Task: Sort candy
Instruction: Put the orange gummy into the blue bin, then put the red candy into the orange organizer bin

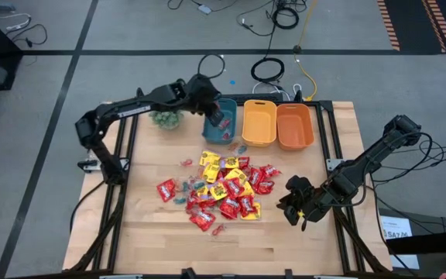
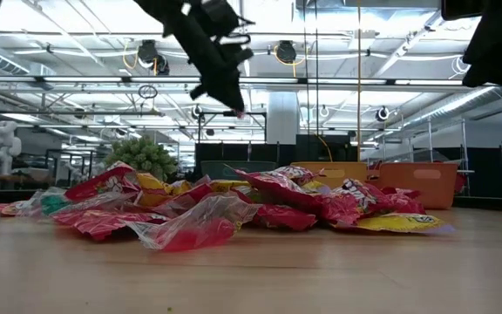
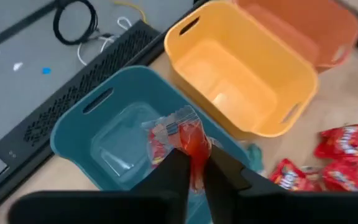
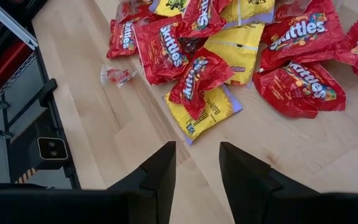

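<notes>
Candy (image 1: pixel 223 190) lies heaped in the middle of the table (image 1: pixel 145 232), red and yellow packets mixed with a few small clear-wrapped pieces strewn at the edges. Over at the far side the left gripper (image 3: pixel 194 171) hangs above the teal bin (image 3: pixel 79 134), its fingers pinched on a red sweet (image 3: pixel 188 140) in crinkly clear wrap, right over the bin's hollow. Beside the teal bin stand a yellow bin (image 1: pixel 259 122) and an orange bin (image 1: pixel 294 125), touching each other. A small green plant (image 1: pixel 165 118) sits near the teal one. The right gripper (image 4: pixel 194 171) waits well above the table by the heap's right edge, fingers apart, holding nothing
</notes>
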Robot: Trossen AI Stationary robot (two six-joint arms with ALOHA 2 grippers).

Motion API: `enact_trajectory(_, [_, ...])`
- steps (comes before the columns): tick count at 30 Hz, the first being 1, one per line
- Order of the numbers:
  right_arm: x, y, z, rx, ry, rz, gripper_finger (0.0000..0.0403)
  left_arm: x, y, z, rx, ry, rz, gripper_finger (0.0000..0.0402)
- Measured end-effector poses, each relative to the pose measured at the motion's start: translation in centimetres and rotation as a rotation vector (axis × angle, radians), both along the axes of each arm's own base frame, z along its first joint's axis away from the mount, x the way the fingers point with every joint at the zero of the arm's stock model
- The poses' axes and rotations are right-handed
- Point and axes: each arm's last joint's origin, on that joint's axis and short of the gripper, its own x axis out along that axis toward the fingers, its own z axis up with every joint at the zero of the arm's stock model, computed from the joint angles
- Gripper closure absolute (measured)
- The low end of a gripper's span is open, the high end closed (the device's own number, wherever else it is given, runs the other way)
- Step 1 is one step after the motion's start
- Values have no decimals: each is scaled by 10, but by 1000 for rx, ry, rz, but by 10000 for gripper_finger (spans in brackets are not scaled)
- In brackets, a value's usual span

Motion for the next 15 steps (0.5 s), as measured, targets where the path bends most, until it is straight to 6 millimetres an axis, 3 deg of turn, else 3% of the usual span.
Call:
enact_trajectory(9, [0, 0, 0, 7, 1, 5, 289, 12, 12, -26, -63, 49, -10, 232])
enact_trajectory(15, [0, 0, 0, 11, 2, 1, 289, 11, 11, -24, -49, 58, -28, 211])
